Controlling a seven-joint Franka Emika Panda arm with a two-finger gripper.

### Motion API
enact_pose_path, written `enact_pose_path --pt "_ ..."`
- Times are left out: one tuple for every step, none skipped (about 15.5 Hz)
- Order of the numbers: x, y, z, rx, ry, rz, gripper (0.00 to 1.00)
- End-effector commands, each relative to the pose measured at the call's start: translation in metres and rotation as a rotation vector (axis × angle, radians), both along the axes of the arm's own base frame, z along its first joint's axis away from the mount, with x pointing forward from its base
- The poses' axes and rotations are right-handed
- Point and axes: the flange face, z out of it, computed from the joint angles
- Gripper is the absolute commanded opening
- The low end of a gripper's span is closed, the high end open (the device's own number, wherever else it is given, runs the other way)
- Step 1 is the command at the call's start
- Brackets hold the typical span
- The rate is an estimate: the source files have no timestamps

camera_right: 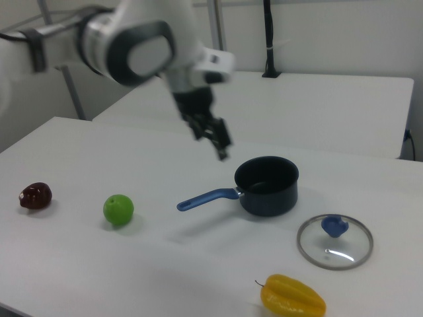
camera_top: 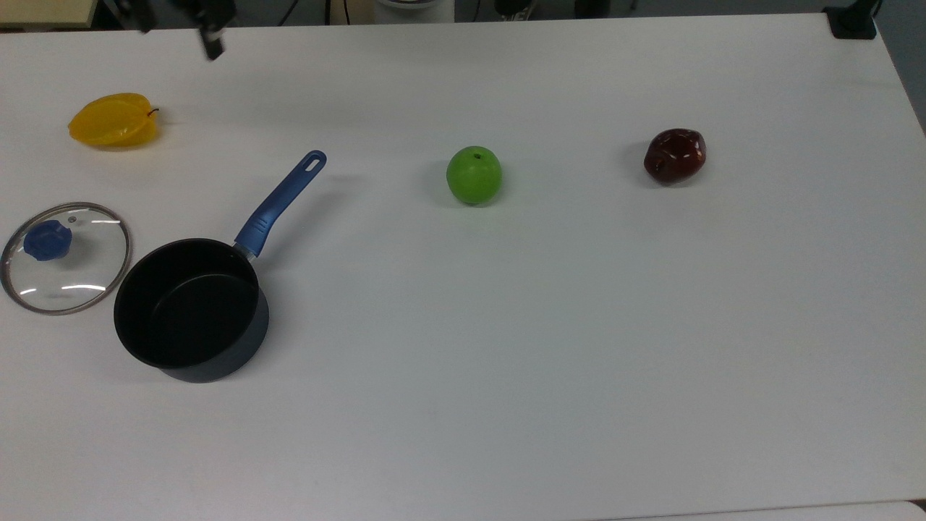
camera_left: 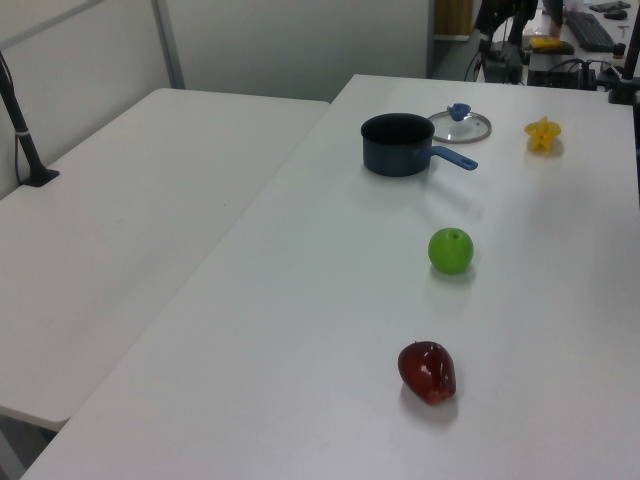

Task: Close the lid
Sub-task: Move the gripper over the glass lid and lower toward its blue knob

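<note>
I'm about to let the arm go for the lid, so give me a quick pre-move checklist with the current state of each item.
1. Lid lies flat on the table, knob up: ok.
2. Nothing on top of the knob: ok.
3. Saucepan upright, open and empty: ok.
4. Lid apart from the pan rim: ok.
5. Gripper above the table, holding nothing: ok.
6. Yellow fruit and green apple clear of lid and pan: ok.

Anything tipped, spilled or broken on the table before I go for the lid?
Nothing stands out. The lid lies flat on the table, knob up, beside the upright, empty pot. The apple, the dark red fruit and the yellow fruit sit apart, intact. The claw hangs in the air above the table.
</note>
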Motion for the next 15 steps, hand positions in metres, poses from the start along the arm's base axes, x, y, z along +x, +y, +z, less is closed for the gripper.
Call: enact_pose_path --pt "0.021 -0.054 -0.05 -0.046 -0.045 -0.063 1.0" --pt "0.024 -0.067 -0.065 -0.055 -0.049 -0.079 1.0" --pt "0.028 -0.081 -0.08 -0.069 -0.06 -0.097 1.0" --pt "0.034 -0.095 -0.095 -0.081 -0.089 -0.123 1.0" --pt "0.038 -0.109 -0.106 -0.086 -0.138 -0.157 1.0" --pt "0.041 -0.124 -0.119 -0.083 -0.182 -0.188 1.0" --pt "0.045 -0.136 -0.133 -0.094 -0.216 -0.21 1.0" --pt "0.049 -0.146 -0.148 -0.114 -0.24 -0.223 1.0" --pt "0.052 -0.155 -0.165 -0.133 -0.257 -0.234 1.0" --pt "0.052 -0.17 -0.188 -0.159 -0.272 -0.248 1.0" --pt "0.052 -0.177 -0.202 -0.177 -0.278 -0.245 1.0" --pt "0.057 -0.181 -0.21 -0.193 -0.292 -0.24 1.0" --pt "0.061 -0.184 -0.218 -0.2 -0.294 -0.24 1.0" --pt "0.065 -0.186 -0.223 -0.202 -0.294 -0.241 1.0" --pt "0.066 -0.19 -0.226 -0.204 -0.293 -0.243 1.0"
